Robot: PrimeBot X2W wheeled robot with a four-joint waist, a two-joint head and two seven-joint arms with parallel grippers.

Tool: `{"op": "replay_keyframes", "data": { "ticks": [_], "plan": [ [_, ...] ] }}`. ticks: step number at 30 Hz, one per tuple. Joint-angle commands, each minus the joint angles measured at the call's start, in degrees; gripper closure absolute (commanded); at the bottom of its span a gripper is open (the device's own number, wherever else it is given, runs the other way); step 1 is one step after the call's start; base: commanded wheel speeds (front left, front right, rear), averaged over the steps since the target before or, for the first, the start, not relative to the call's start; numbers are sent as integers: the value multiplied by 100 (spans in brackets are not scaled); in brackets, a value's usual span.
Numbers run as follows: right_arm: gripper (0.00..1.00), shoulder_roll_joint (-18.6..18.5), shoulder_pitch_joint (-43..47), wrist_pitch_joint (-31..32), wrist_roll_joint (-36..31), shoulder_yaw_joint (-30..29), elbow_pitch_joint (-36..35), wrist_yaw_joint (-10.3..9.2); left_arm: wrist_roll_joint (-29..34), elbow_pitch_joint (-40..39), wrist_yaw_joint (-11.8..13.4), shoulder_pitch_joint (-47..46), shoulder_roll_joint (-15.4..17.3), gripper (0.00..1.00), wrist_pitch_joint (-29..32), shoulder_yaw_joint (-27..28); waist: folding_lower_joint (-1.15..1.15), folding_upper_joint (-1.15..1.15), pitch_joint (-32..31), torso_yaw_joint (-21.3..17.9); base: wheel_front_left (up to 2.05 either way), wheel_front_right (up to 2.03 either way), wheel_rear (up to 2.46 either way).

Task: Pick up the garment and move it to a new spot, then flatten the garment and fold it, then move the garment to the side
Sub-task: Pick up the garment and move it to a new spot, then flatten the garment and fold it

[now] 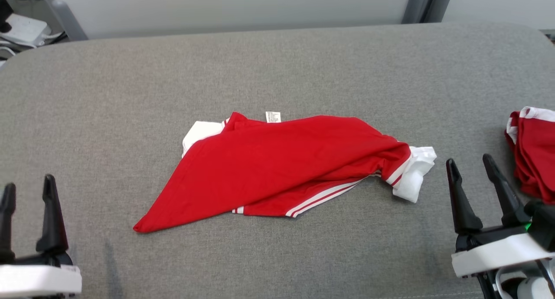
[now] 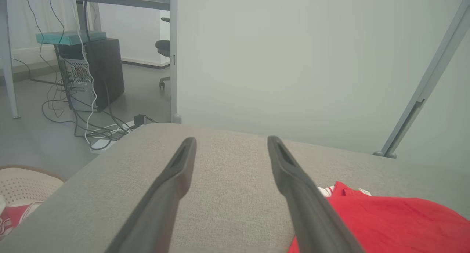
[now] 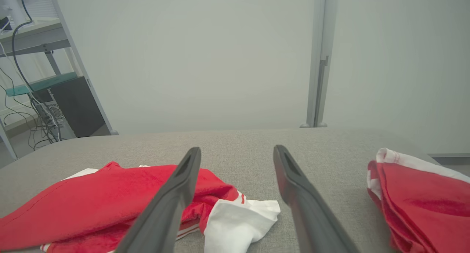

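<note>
A red garment (image 1: pixel 277 164) with white stripes and white cuffs lies crumpled in the middle of the grey padded table (image 1: pixel 277 64), a small white label at its far edge. The left wrist view catches its red cloth (image 2: pixel 385 223) at lower right, and the right wrist view has the garment (image 3: pixel 91 201) at lower left with its white cuff between the fingers. My left gripper (image 1: pixel 28 190) stands open at the near left corner, well clear of the cloth. Just past the white cuff, my right gripper (image 1: pixel 470 166) is open and holds nothing.
A second red and white pile of clothes (image 1: pixel 535 151) lies at the table's right edge, close beside my right gripper. A basket (image 2: pixel 25 187) with red cloth stands off the table's left side. Cables and a computer case (image 2: pixel 91 73) sit on the floor beyond.
</note>
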Motion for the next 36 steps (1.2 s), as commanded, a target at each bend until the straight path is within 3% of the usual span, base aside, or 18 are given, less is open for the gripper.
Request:
{"op": "replay_keyframes", "data": {
  "ticks": [1,16,36],
  "plan": [
    [0,-46,7,26,-26,115,-106,19,69,-88,-49,-99,163,0,-69,206,0,0,-89,-37,0,0,0],
    [0,17,326,56,-9,158,61,19,288,5,-45,326,73,0,-179,-58,0,0,-447,-56,0,0,0],
    [0,38,325,119,-59,124,-91,19,366,-217,101,161,75,0,-45,-214,0,0,-411,40,0,0,0]
  ]
}}
